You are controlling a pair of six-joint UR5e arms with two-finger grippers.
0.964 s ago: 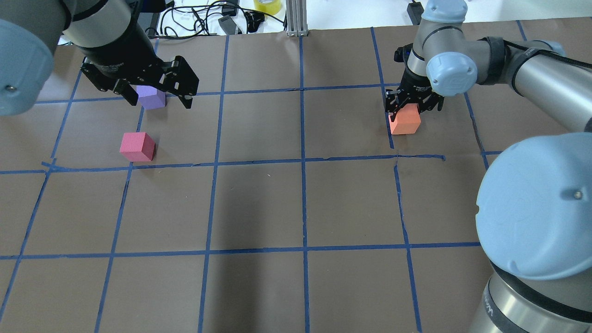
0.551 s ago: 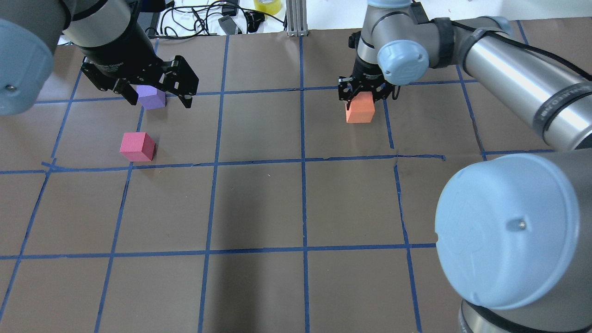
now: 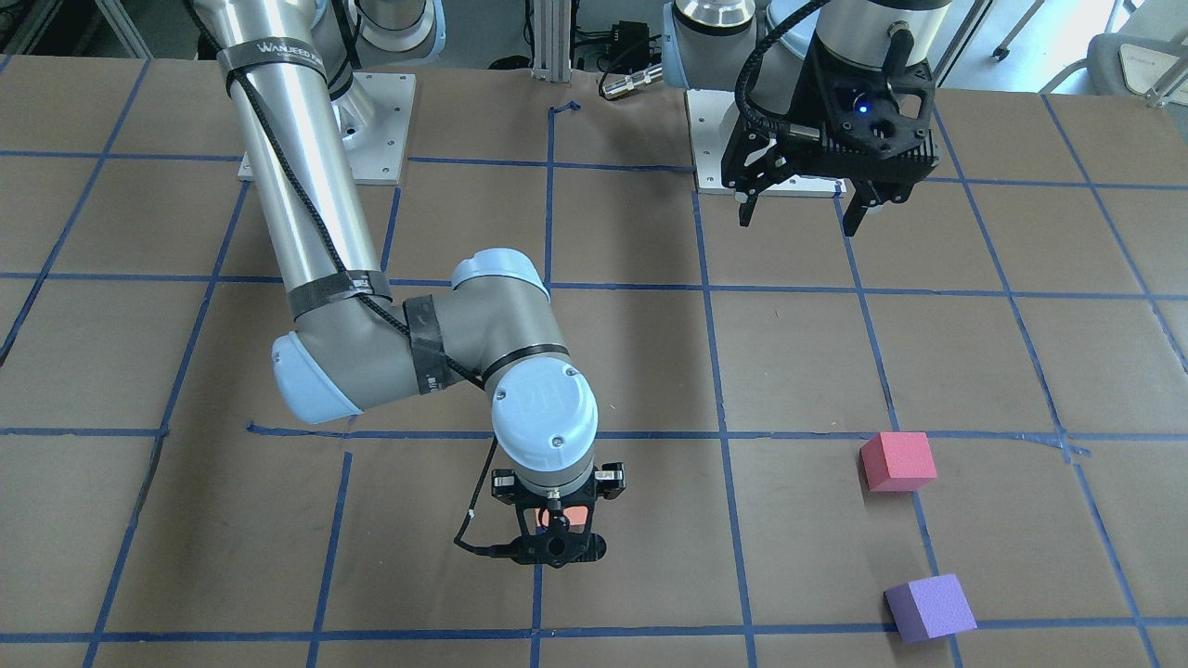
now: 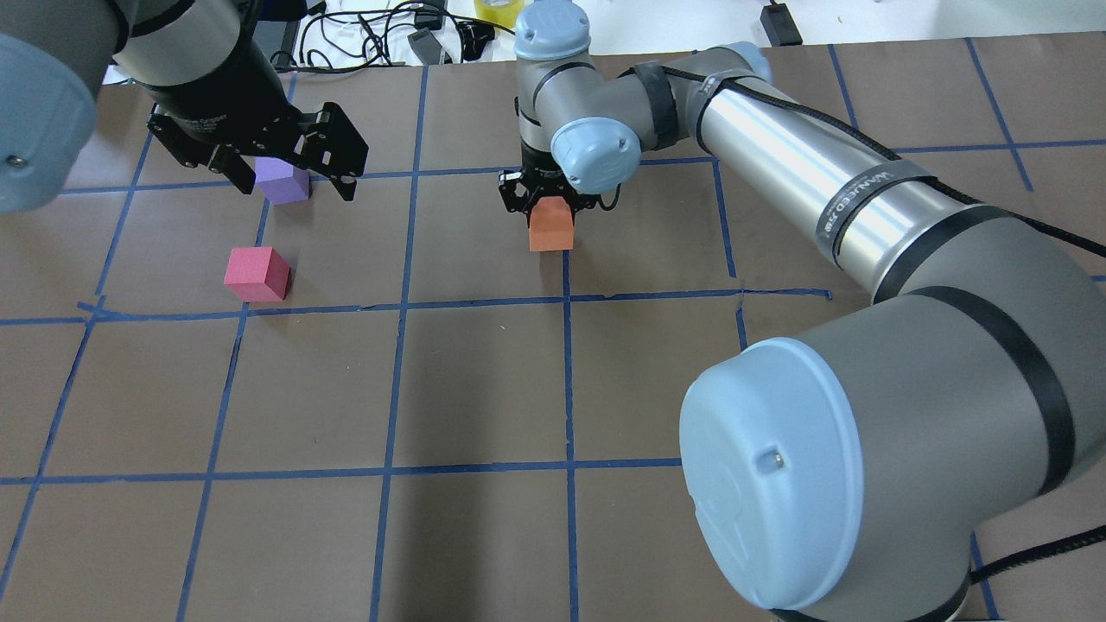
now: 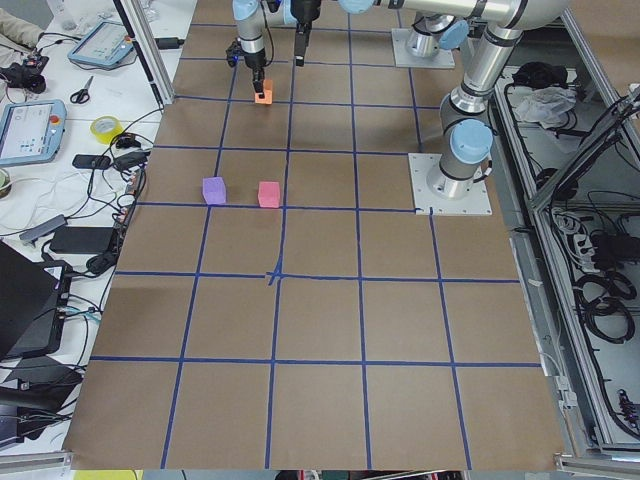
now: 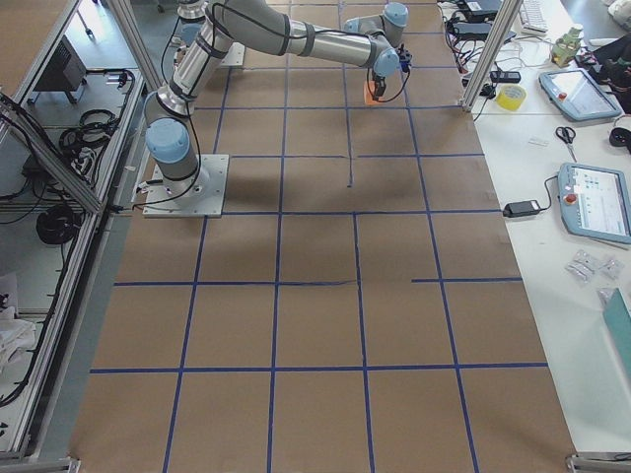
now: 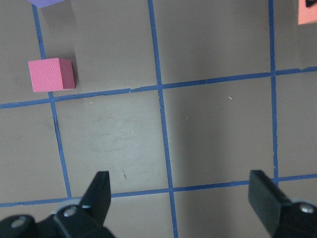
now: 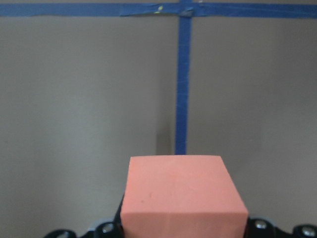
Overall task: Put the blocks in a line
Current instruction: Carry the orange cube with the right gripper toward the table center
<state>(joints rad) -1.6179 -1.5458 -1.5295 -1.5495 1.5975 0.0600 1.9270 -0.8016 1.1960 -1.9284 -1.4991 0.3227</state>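
Observation:
My right gripper is shut on the orange block and holds it over the vertical blue tape line at the table's far middle. The orange block fills the bottom of the right wrist view. The pinkish-red block and the purple block rest on the table at the far left, about one block apart. My left gripper is open and empty. It hangs high above the table, nearer the robot than both blocks.
Brown paper with a blue tape grid covers the table. Cables and a roll of yellow tape lie beyond the far edge. The right arm's long forearm stretches across the right half.
My right gripper has carried the orange block leftward across the far side, from the right part to the centre line. The left gripper and the other two blocks have stayed put.

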